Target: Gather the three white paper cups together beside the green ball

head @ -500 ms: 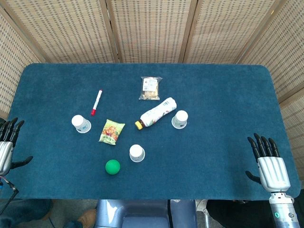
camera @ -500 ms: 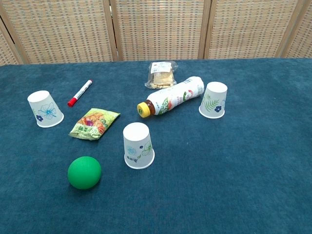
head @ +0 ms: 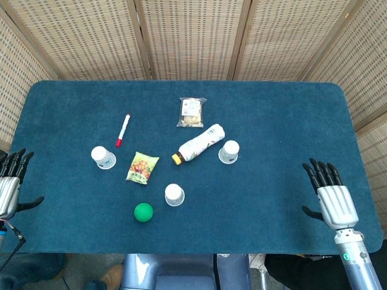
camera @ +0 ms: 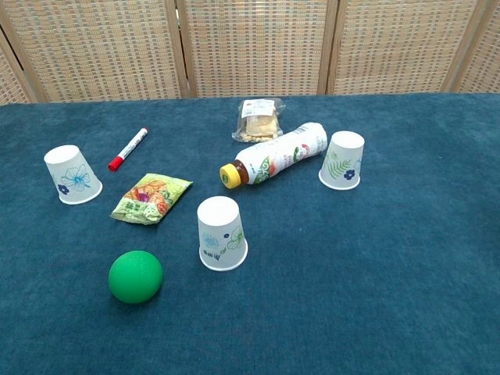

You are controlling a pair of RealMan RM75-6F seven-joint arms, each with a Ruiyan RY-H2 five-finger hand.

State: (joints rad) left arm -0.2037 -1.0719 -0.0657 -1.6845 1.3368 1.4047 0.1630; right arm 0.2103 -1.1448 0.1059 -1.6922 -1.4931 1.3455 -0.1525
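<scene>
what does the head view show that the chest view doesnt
Only the head view shows the two hands: the left hand at the table's left edge and the right hand near its right edge, both with fingers spread and holding nothing. It also shows the whole table outline.

Only the chest view shows the cups' printed flower and leaf patterns.

Both show the three upside-down cups, the green ball, bottle, red marker and two snack packets.

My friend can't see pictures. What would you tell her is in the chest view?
Three upside-down white paper cups stand apart on a blue table, one near a green ball. Between them lie a yellow-capped bottle, a red marker and two snack bags. No hands show.
</scene>
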